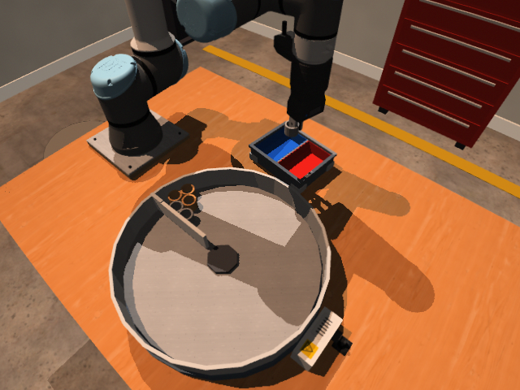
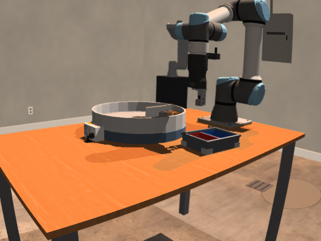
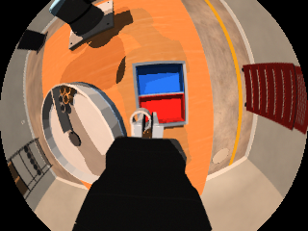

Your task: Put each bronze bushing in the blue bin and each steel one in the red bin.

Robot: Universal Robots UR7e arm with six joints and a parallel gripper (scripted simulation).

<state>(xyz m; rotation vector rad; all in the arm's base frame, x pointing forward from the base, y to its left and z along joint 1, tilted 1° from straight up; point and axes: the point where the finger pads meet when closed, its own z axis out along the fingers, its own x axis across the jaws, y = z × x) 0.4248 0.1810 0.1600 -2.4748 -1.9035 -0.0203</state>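
— Orange wood fills most of the top view: the table (image 1: 419, 260) carries everything, with a dark red drawer cabinet (image 1: 453, 62) on the floor at the upper right and a yellow floor stripe (image 1: 419, 140) running past it. What sits on the table?

— A big round turntable (image 1: 115, 268) takes the lower centre of the frame. A flat bar (image 1: 182, 222) reaches from its rim toward an octagonal hub (image 1: 222, 258). Small rings are bunched against that bar at the turntable's upper left: bronze bushings (image 1: 188, 199) and darker ones whose metal cannot be told in the shadow.

— And the bins?

— One dark tray just above and right of the turntable, split in two. The blue bin (image 1: 287, 149) is the upper-left half and the red bin (image 1: 308, 163) the lower-right half.

— Where is the pincer?

— The pincer (image 1: 291, 126) hangs from the arm at the upper centre of the top view, over the far corner of the blue bin. In the exterior view it is well above the tray.

— Is it gripping anything?

— Yes. Its fingers are closed on a grey steel bushing (image 1: 290, 127), seen as a short pale sleeve at the tip. In the wrist view the sleeve (image 3: 141, 119) overlaps the lower left part of the red half.
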